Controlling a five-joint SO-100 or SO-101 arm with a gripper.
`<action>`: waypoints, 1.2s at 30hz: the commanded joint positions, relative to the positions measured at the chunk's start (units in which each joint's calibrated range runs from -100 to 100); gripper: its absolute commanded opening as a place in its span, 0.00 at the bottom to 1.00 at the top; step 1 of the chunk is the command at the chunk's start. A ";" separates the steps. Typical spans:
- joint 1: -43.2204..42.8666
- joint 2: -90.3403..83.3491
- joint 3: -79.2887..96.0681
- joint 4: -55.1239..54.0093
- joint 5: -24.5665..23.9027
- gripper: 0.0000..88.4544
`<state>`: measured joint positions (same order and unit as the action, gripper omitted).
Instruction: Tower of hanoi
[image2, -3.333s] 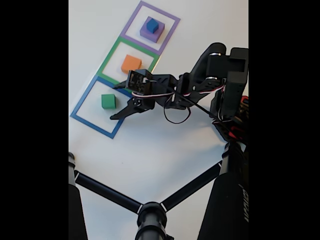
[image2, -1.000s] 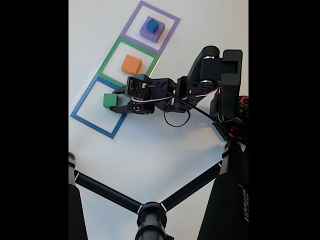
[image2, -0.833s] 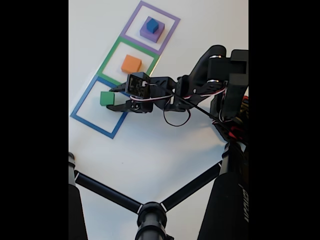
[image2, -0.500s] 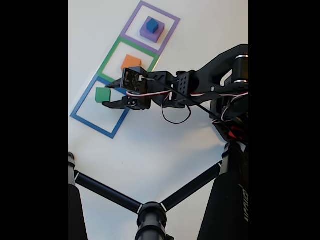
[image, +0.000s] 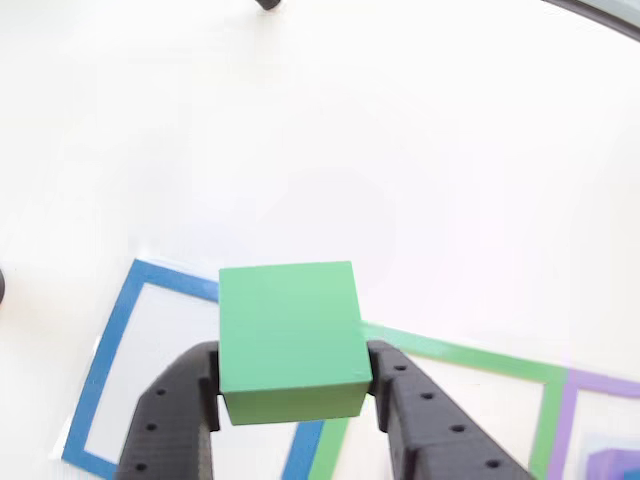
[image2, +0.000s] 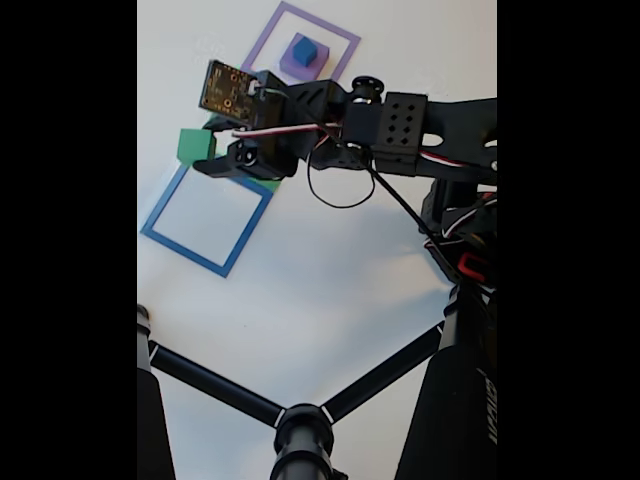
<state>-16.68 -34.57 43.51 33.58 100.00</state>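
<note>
My gripper (image: 295, 378) is shut on the green block (image: 290, 335), with black fingers (image: 400, 400) pressing both of its sides. In the fixed view the green block (image2: 196, 146) hangs in the air above the top corner of the blue outline (image2: 160, 215), held by the gripper (image2: 207, 150). The small blue cube (image2: 304, 49) sits on the flat purple block (image2: 293, 68) inside the purple outline (image2: 262, 45). The arm hides the orange block. In the other view a corner of the purple block (image: 615, 465) shows at the bottom right.
The blue outline (image: 110, 340), green outline (image: 450, 355) and purple outline (image: 570, 400) lie side by side on the white table. Black tripod legs (image2: 240, 395) cross the near part of the table. The arm's base (image2: 460, 220) stands at the right.
The gripper closed on the green block inside the blue outline, then lifted it up and toward the green outline. The arm now stretches over the orange block.
</note>
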 joint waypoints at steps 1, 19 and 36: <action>4.12 -5.44 -18.06 26.99 0.00 0.07; 18.50 -7.86 -48.33 63.75 0.00 0.06; 27.41 -16.74 -1.42 23.59 0.00 0.06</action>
<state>10.83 -49.18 33.07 70.82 100.00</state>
